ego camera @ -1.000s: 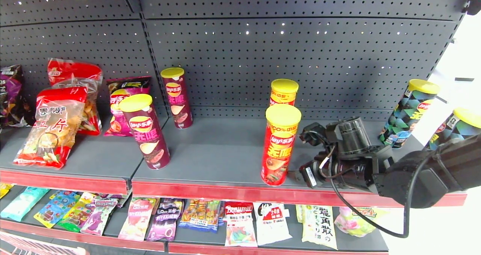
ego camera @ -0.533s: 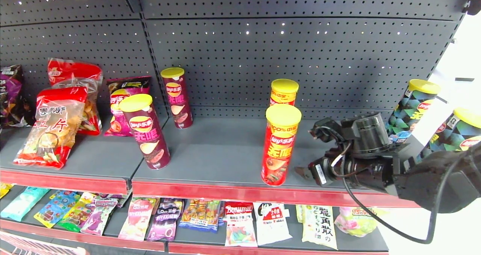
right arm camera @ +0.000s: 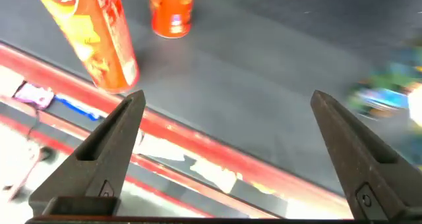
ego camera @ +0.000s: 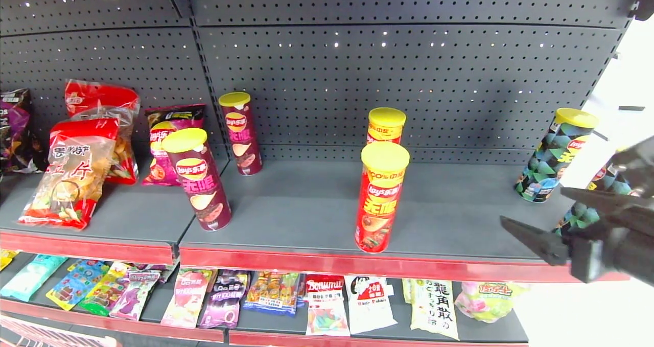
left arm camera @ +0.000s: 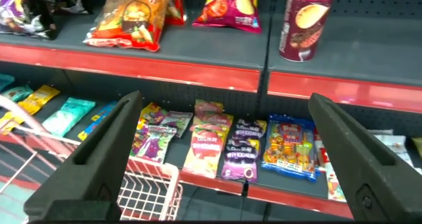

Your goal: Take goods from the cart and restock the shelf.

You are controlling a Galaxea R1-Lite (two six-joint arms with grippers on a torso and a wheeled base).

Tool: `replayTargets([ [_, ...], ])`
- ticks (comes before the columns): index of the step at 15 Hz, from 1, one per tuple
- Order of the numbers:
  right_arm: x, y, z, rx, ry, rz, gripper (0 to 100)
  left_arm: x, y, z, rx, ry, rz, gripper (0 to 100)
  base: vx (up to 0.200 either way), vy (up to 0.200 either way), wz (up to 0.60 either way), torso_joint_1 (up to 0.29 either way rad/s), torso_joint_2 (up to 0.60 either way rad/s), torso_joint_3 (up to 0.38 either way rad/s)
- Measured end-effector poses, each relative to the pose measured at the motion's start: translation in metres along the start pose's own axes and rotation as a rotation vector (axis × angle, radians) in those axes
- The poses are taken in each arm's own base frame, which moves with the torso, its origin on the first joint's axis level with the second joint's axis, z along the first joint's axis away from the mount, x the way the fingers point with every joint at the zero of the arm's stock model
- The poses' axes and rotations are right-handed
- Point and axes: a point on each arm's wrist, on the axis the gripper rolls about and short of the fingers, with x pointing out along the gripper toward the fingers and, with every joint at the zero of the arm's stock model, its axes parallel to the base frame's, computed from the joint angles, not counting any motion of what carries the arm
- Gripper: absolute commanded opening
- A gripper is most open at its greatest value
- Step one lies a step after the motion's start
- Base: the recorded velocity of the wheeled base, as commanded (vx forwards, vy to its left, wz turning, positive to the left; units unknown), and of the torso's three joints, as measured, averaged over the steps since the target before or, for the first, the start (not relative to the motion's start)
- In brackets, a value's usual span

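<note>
Shelf (ego camera: 306, 209) bears upright cans (ego camera: 380, 199); left gripper (left arm camera: 224, 99) and right gripper (right arm camera: 227, 95) empty, fingers (right arm camera: 105, 158) released.

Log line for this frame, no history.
left jaws: open, empty, by cart | right jaws: open, empty, at shelf right front | red can: upright at shelf edge

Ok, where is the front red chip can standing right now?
In the head view, the front red chip can stands upright right of centre, near the shelf's red front edge, directly in front of a second red can.
</note>
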Motion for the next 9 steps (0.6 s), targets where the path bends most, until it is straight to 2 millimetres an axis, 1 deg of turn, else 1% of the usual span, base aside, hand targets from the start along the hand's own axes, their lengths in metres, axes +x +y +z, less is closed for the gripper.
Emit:
replayTargets([
  [2,-0.047,-0.015,-0.011,0.001,-0.019,-0.059,100,0.0,0.0,0.0,0.0,0.0,-0.021,100,0.0,0.0,0.0,0.0,0.0,0.0],
  [4,-0.094,-0.028,-0.033,0.035,0.016,-0.196,100,0.0,-0.001,0.0,0.001,-0.001,-0.062,100,0.0,0.0,0.0,0.0,0.0,0.0],
  [5,-0.114,-0.028,-0.048,0.072,0.051,-0.278,100,0.0,-0.002,0.0,0.002,-0.002,-0.082,100,0.0,0.0,0.0,0.0,0.0,0.0],
  [6,-0.132,-0.024,-0.063,0.123,0.081,-0.352,100,0.0,-0.002,0.0,0.003,-0.002,-0.104,100,0.0,0.0,0.0,0.0,0.0,0.0],
  [8,-0.153,-0.014,-0.088,0.19,0.049,-0.435,100,0.0,-0.003,0.0,0.003,-0.003,-0.134,100,0.0,0.0,0.0,0.0,0.0,0.0],
  [9,-0.158,-0.008,-0.102,0.204,0.018,-0.442,100,0.0,-0.003,0.0,0.001,-0.003,-0.135,100,0.0,0.0,0.0,0.0,0.0,0.0],
])
